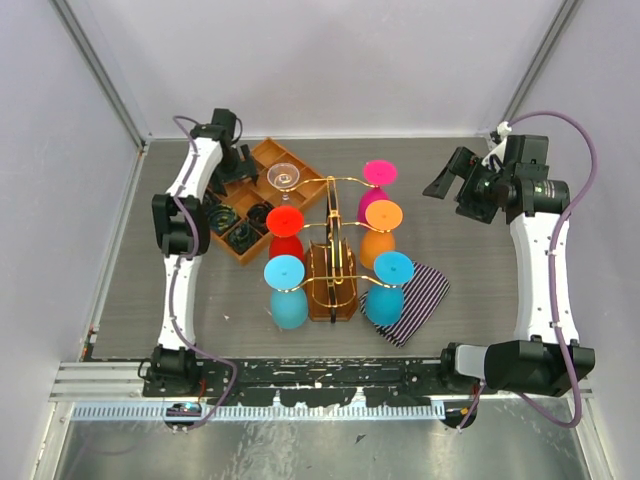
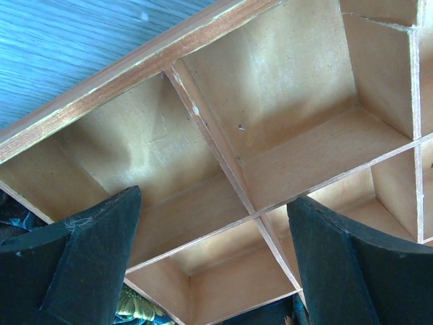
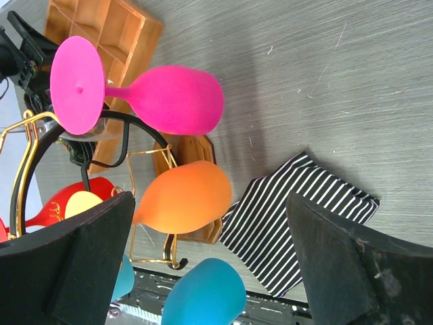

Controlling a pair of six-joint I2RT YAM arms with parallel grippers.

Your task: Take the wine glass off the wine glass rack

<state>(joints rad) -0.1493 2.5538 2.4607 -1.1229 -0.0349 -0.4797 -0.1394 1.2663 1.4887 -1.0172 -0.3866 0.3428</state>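
**Take the pink glass from the side, then lift it before drawing it clear**

Work with the right end effector (image 3: 210, 203): fingers spread fully wide, nothing between them, well apart from the wine glass rack (image 1: 331, 285) and facing its right side. Leave the left end effector (image 2: 213, 223) out of it; equally wide open and empty, hanging just above the compartments of the wooden tray (image 2: 223, 156) at the far left of the table (image 1: 475, 250).

Look for the glasses at the middle of the table, hung bowl-down from the rack's gold arms. Judge the pink glass (image 3: 176, 100), at the far end of the right-hand row, the likeliest target, being nearest that end effector.

- Line up on the pink bowl or stem, not the foot resting on the wire.
- Come in level, with a finger on either side and margin all round.
- Mind the orange glass (image 3: 186, 196) just beside it; no brushing its bowl on the way in.
- Close gently; expect a smooth, rounded bowl to slip under a hard squeeze.
- Raise slightly to free the foot, then slide out along the arm, away from the rack.
- Steer clear of the striped cloth (image 1: 415, 298) when setting down.
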